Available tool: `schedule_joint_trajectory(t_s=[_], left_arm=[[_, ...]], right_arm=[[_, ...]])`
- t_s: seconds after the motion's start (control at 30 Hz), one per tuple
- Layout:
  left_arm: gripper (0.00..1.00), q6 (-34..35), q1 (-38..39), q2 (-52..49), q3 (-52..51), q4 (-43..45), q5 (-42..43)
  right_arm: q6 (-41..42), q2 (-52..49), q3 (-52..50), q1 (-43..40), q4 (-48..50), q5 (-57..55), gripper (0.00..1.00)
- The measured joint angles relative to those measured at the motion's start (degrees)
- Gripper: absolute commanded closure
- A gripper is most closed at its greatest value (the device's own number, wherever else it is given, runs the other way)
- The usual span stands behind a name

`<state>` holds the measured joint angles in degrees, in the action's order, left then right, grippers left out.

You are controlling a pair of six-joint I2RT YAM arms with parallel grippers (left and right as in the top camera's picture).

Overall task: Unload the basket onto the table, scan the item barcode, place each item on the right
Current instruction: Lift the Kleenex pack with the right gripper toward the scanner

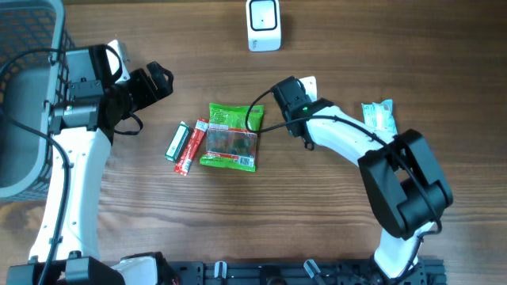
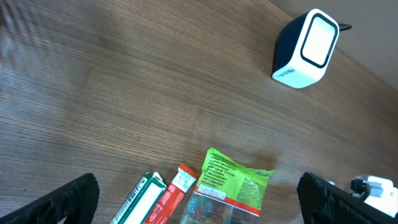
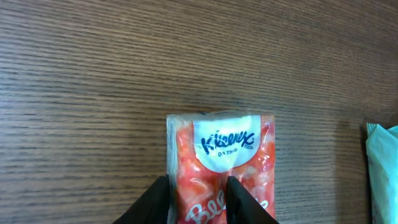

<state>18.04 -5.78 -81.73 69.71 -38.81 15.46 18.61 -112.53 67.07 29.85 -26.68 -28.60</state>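
Observation:
A pink Kleenex tissue pack (image 3: 221, 149) lies lengthwise between my right gripper's black fingers (image 3: 155, 202), which are at its near end. My right gripper (image 3: 198, 200) is closing on that pack. In the overhead view the right gripper (image 1: 299, 93) hides the pack. The white barcode scanner (image 1: 263, 24) stands at the far edge of the table, up and to the left of the pack. My left gripper (image 1: 161, 81) hangs open at the left and holds nothing. In its wrist view it is above the table with the scanner (image 2: 306, 48) ahead.
A green snack bag (image 1: 230, 136), a red stick pack (image 1: 190, 147) and a green-and-white stick pack (image 1: 177, 142) lie together mid-table. A teal-and-white packet (image 1: 379, 117) lies to the right. A grey wire basket (image 1: 24, 47) stands at the left edge.

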Motion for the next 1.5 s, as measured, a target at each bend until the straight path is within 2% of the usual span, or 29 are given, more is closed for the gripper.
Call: schedule_joint_trajectory(t_s=[0.07, 0.17, 0.3, 0.53, 0.73, 0.83, 0.93, 1.03, 1.13, 1.23, 1.4, 1.5], left_arm=[[0.00, 0.00, 0.00, 0.00, 0.00, 0.00, 0.00], [0.00, 0.00, 0.00, 0.00, 0.00, 0.00, 0.00], [0.00, 0.00, 0.00, 0.00, 0.00, 0.00, 0.02], [0.00, 0.00, 0.00, 0.00, 0.00, 0.00, 0.00], [0.00, 0.00, 0.00, 0.00, 0.00, 0.00, 0.00], [0.00, 0.00, 0.00, 0.00, 0.00, 0.02, 0.00], [0.00, 0.00, 0.00, 0.00, 0.00, 0.02, 0.00], [0.00, 0.00, 0.00, 0.00, 0.00, 0.00, 0.02], [0.00, 0.00, 0.00, 0.00, 0.00, 0.00, 0.00], [0.00, 0.00, 0.00, 0.00, 0.00, 0.00, 0.02], [0.00, 0.00, 0.00, 0.00, 0.00, 0.00, 0.00], [0.00, 0.00, 0.00, 0.00, 0.00, 0.00, -0.02]], right_arm=[[0.00, -0.31, 0.13, 0.07, 0.00, -0.39, 0.65], [-0.02, -0.63, 0.26, 0.11, 0.07, -0.70, 0.67], [0.07, -0.68, 0.28, 0.07, 0.00, -1.66, 0.96], [-0.07, 1.40, 0.46, -0.07, -1.03, -0.20, 0.96], [-5.27, 15.02, 0.46, -0.07, -6.16, 6.75, 0.96], [-6.54, 24.87, 0.46, -0.07, -8.57, 14.84, 0.96], [-5.35, 30.01, 0.46, -0.28, -9.25, 21.38, 0.96], [-3.06, 35.45, 0.46, -2.67, -9.90, 33.92, 0.95], [-1.75, 36.00, 1.57, -5.97, -14.14, 42.71, 0.96], [-1.75, 35.89, 4.50, -8.28, -19.71, 46.90, 0.96], [-1.22, 34.93, 14.82, -10.03, -24.61, 53.09, 0.96], [-0.66, 29.79, 24.90, -10.69, -30.58, 57.66, 0.95]])
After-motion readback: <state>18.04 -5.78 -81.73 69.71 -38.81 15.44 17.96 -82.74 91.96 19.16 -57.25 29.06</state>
